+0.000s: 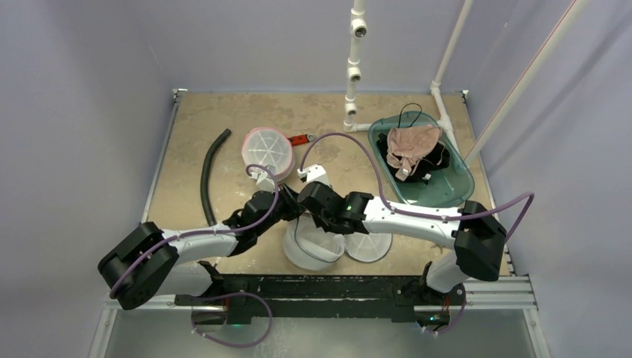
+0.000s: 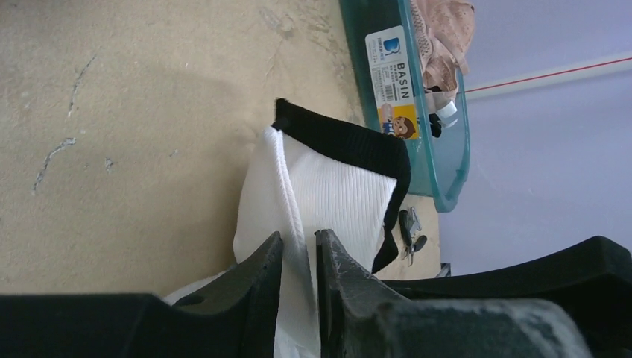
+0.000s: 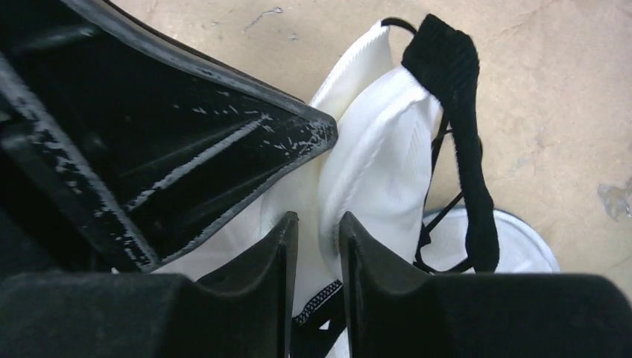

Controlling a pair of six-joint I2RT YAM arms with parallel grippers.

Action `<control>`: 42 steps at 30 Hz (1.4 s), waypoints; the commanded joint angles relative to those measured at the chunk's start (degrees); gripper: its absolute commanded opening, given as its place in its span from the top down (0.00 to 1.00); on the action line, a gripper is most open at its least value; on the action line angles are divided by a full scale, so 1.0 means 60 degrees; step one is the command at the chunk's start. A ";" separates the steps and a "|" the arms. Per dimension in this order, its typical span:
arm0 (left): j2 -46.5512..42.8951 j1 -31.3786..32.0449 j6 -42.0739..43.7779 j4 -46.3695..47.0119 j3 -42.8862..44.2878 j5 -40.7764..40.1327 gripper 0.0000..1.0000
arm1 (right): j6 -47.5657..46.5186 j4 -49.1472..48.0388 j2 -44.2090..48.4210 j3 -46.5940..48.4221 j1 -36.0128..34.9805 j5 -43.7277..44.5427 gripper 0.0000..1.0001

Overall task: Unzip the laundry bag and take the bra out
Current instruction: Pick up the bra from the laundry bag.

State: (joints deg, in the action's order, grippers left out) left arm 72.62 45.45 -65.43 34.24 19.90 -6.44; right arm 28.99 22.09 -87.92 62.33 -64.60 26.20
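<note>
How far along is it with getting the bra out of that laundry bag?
Mostly done, it seems: the white laundry bag lies spread open, and a white bra with black trim is up out of it. In hand: the left gripper pinches its fabric, and the right gripper is open around it. Left: setting it down, perhaps in the teal basin beside the other bras.

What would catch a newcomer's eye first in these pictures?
The left hand and right hand meet at the near middle, the left pinching and the right open around a white black-trimmed garment above a white mesh bag. At the far right, a teal basin holds beige and black clothing.
</note>
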 commanded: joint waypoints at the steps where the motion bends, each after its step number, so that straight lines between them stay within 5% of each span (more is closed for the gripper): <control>1: -0.0248 -0.0013 0.0297 -0.0111 -0.0188 -0.0077 0.75 | 0.0201 -0.0581 0.0157 -0.0112 -0.0055 -0.0566 0.67; 18: -0.0409 -0.0031 0.0480 -0.0419 -0.0160 0.0642 0.46 | 0.0309 -0.1909 0.1402 -0.1540 -0.0044 -0.1660 0.35; 27: 0.0160 -0.0076 0.0490 -0.0434 -0.0028 0.1131 0.45 | 0.0336 -0.2628 0.2152 -0.2295 -0.0036 -0.1947 0.30; 42: -0.0296 -0.0092 0.0599 -0.0935 0.0136 0.1100 0.45 | -0.0898 -0.2204 0.1032 -0.2090 -0.0056 -0.0704 0.35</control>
State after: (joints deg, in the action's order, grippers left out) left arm 71.96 45.36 -63.40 28.91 18.87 -0.16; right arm 26.24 9.15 -80.51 49.06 -64.60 20.10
